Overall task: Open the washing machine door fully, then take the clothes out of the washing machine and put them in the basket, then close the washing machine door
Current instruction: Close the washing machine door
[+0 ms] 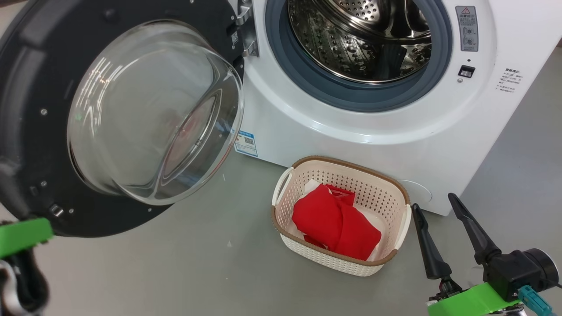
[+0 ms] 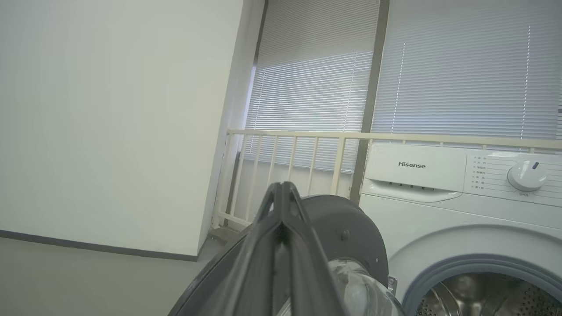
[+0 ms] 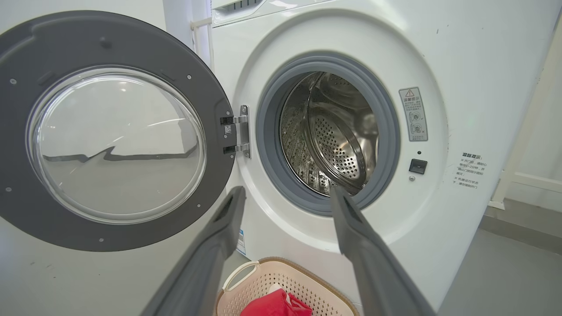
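Pincer states: left pincer (image 2: 283,189) fully closed, right pincer (image 1: 434,201) fully spread, both empty.
Left pincer fingers are pressed together with nothing between them; their tips stand in front of the rim of the washing machine door (image 1: 153,114), contact not discernible. Right pincer grips nothing and hovers just beside the basket (image 1: 351,164). The door hangs swung open at the left of the washing machine (image 1: 351,127). The clothes (image 1: 336,221) lie inside the basket on the floor (image 1: 197,263).

door (image 1: 26,131) open wide | drum (steel) bare | red clothes (image 1: 336,221) in basket (image 1: 397,186)
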You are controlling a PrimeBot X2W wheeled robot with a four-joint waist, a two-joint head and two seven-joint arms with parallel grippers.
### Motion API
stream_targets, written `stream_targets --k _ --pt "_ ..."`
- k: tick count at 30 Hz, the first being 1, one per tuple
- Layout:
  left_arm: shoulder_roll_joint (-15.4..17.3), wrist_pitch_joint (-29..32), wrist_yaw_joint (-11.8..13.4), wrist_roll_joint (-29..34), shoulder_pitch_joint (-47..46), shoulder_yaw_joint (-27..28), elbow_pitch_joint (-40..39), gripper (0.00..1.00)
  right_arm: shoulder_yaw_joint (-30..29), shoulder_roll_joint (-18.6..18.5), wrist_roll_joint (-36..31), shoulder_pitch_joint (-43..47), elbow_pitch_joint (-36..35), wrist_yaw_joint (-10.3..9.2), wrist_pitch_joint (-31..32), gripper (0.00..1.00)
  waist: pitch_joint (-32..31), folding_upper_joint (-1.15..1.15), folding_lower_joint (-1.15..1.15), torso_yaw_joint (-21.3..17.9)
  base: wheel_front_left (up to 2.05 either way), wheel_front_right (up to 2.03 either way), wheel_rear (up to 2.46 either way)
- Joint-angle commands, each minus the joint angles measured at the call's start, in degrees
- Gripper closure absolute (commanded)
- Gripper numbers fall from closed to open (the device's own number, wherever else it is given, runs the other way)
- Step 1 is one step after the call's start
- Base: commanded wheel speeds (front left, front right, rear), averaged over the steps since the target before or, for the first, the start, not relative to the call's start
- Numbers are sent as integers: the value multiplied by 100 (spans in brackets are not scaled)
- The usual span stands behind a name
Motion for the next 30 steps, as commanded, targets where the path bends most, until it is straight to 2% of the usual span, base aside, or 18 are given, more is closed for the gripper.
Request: stream_targets --k 1,4,9,16,23,30 --pt "262 -25 -74 -50 -314 294 -13 100 128 -67 12 -148 -169 29 12 0 -5 0 0 -19 0 0 0" --pt "359 -25 -183 -352 -722 506 359 100 119 -67 20 -136 -179 29 31 0 -19 0 0 -53 0 0 0" --pt "561 98 -402 -1090 -1481 927 1421 100 121 -67 28 -111 -184 29 37 0 -51 0 0 -83 0 0 0" --pt "890 751 -582 -2022 -2454 1344 3066 100 151 -67 55 -89 -182 29 39 0 -80 0 0 -130 0 0 0" --pt "1207 1855 -410 -2607 -3117 1497 4455 100 197 -67 52 -96 -171 29 39 0 -85 0 0 -203 0 0 0" --pt "1475 2672 -258 -2819 -3478 1461 5213 100 223 -67 39 -110 -194 29 56 0 -60 0 0 -282 0 0 0"
